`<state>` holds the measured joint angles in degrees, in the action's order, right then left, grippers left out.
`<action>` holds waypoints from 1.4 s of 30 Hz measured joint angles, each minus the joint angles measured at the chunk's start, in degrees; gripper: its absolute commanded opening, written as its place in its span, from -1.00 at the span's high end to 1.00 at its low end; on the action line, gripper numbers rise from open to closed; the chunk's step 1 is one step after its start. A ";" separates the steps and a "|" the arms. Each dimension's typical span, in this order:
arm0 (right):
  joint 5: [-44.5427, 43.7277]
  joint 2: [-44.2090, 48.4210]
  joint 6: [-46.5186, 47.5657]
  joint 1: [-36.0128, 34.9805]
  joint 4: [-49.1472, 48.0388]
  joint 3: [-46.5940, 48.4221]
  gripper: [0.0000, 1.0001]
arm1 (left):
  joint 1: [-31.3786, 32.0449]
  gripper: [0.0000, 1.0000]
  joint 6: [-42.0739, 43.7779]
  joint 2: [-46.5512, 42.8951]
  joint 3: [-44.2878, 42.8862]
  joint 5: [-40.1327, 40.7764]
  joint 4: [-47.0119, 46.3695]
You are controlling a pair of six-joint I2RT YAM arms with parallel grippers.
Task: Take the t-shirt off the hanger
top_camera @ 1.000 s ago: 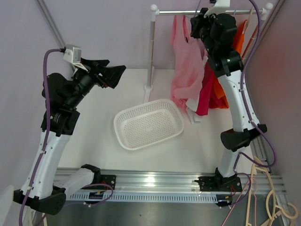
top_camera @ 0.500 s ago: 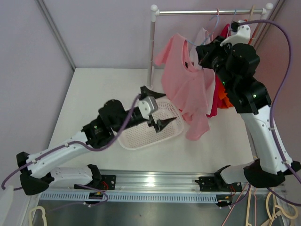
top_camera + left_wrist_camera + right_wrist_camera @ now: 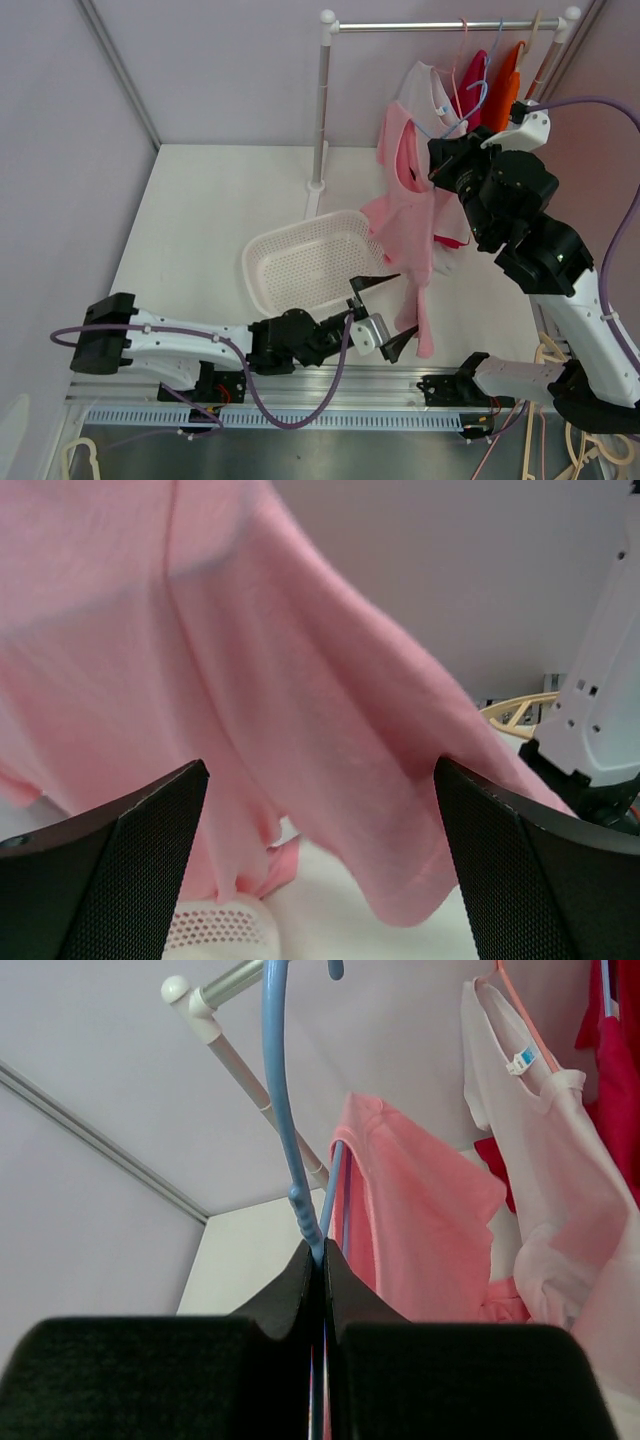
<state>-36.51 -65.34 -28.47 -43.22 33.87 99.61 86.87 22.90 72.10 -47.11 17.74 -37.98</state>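
My left pincer [image 3: 393, 314] is up in the air along the front edge of the counter [image 3: 200, 220], at about 4 o'clock in the overhead view. Its jaws are spread wide and hold nothing. Seen from its wrist, the left pincer [image 3: 320, 770] faces the hanging folds of the pink t-shirt [image 3: 300, 680], and a corner of the white mesh basket [image 3: 220, 932] shows below. I cannot tell whether the cloth touches my fingers.

The basket [image 3: 262, 268] sits mid-counter, at 10 o'clock from that pincer. The t-shirt [image 3: 410, 215] hangs just beside it on the 3 o'clock side, draped in the air, with its lowest end by my left fingers.

Above, my right pincer [image 3: 322, 1260] is clenched on the blue hanger [image 3: 280, 1090] that carries the t-shirt [image 3: 420, 1210]. Beyond, at 12 o'clock, pale, red and orange garments [image 3: 505, 90] hang on the rail [image 3: 440, 25].
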 measured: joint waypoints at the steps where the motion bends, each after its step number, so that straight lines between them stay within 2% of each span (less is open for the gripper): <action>1: -0.72 0.22 0.00 -0.70 0.04 -0.59 1.00 | 0.81 -0.99 0.46 1.03 -0.02 0.76 -1.70; 4: -2.32 0.31 0.02 -2.01 0.13 -1.38 1.00 | 2.03 -0.99 1.27 3.58 -0.26 2.03 -5.35; 5: -2.64 0.31 0.02 -2.21 0.13 -1.53 1.00 | 2.05 -0.58 1.40 4.22 -0.44 2.29 -6.03; 7: -3.23 0.33 0.02 -2.47 0.13 -1.64 1.00 | 1.99 0.68 1.22 5.62 -2.05 3.21 -5.92; 8: -3.37 0.33 0.02 -2.62 0.13 -1.64 1.00 | 1.90 0.98 1.25 6.47 -3.52 3.87 -5.07; 11: -3.58 0.33 0.37 -2.84 -0.02 -1.68 1.00 | 1.73 0.99 1.49 9.66 -9.57 6.16 -2.84; 14: -4.07 0.26 2.03 -2.84 -1.36 -1.73 1.00 | 2.67 0.99 1.40 9.16 -9.86 6.19 -2.40; 18: -6.12 -0.13 5.66 -2.86 -5.16 -2.43 1.00 | 7.15 0.99 0.13 5.68 -9.64 4.83 2.86; 21: -7.67 -0.55 8.52 -2.84 -8.15 -4.11 1.00 | 11.26 0.99 -2.84 2.27 -10.14 -0.11 8.11; 24: -8.31 -1.70 10.29 -2.84 -9.22 -4.61 1.00 | 13.11 0.99 -8.04 0.96 -11.32 -11.87 11.37; 27: -7.78 -2.99 10.58 -2.84 -6.88 -3.15 1.00 | 12.96 0.99 -11.67 1.99 -11.58 -19.61 13.18; 32: -4.22 -4.61 8.98 -2.84 5.84 6.47 1.00 | 5.03 0.99 -19.45 3.72 -5.27 -27.10 13.57; 35: -0.55 -6.49 5.90 -2.84 17.22 16.96 1.00 | -3.19 0.99 -24.04 4.09 -2.47 -25.62 16.76; 37: 2.32 -7.13 3.78 -2.78 23.17 21.92 1.00 | -8.94 0.99 -27.26 4.09 -2.49 -21.90 18.97; 39: 5.55 -6.27 2.23 -2.78 27.91 22.40 1.00 | -14.03 0.99 -30.42 3.45 -2.49 -18.51 19.65; 42: 9.99 -3.02 0.00 -2.80 33.99 17.35 1.00 | -19.89 0.99 -34.27 1.11 -3.54 -14.25 22.49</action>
<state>-26.52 -68.36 -28.47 -46.02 67.85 116.97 66.98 -11.38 73.21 -50.65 3.49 -15.49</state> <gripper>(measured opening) 0.025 0.011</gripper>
